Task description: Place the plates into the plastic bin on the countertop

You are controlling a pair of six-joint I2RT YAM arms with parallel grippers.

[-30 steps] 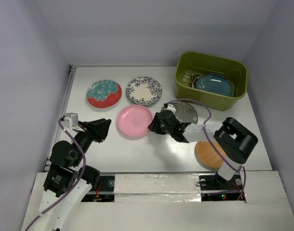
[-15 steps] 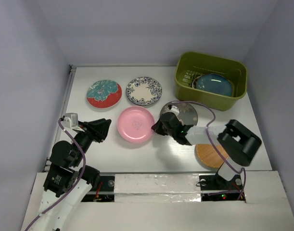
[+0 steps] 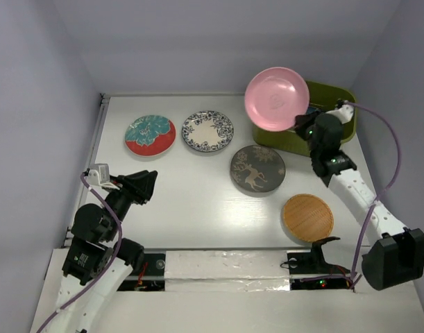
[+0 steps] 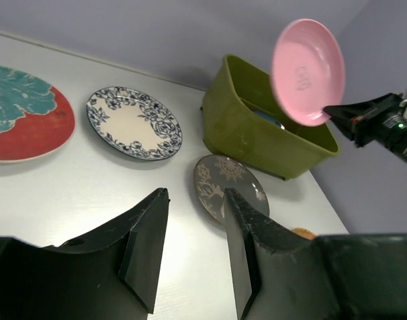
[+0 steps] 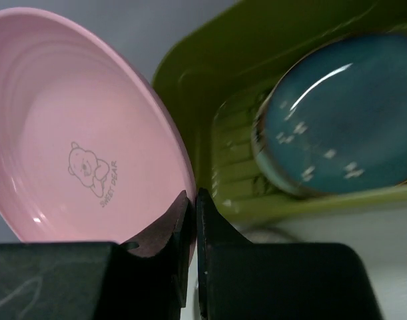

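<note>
Spanning the whole scene, the white countertop (image 3: 191, 208) carries every loose item except the held pink plate. Far-right corner: olive-green plastic bin (image 4: 256, 137), rounded corners, ribbed floor visible in the right wrist view.

Plates, noted in turn:
- Pink plate (image 3: 276, 98): off the surface, held in the air above the bin and clear of its rim, tilted steeply on edge with its hollow side toward the top camera. A small bear print and lettering sit in its centre.
- Dark teal plate (image 5: 336, 113): already inside the bin, lying on the ribbed floor toward the right end.
- Grey plate with deer (image 3: 257, 169): flat on the countertop, just in front of the bin's left end.
- Orange wooden-looking plate (image 3: 307, 217): flat, near the front edge, right of centre, apart from the deer plate.
- White-blue patterned plate (image 3: 207, 130): flat, at the back, left of the bin.
- Red-teal floral plate (image 3: 150, 134): flat, just left of the patterned one, not touching it.

Right gripper (image 5: 193, 220): arm stretched up toward the bin, the two fingers pinched tight on the lower rim of the pink plate, with the rim sandwiched between them.

Left gripper (image 4: 195, 247): raised over the near-left part of the countertop, jaws spread apart, nothing between them, pointing toward the row of plates.
</note>
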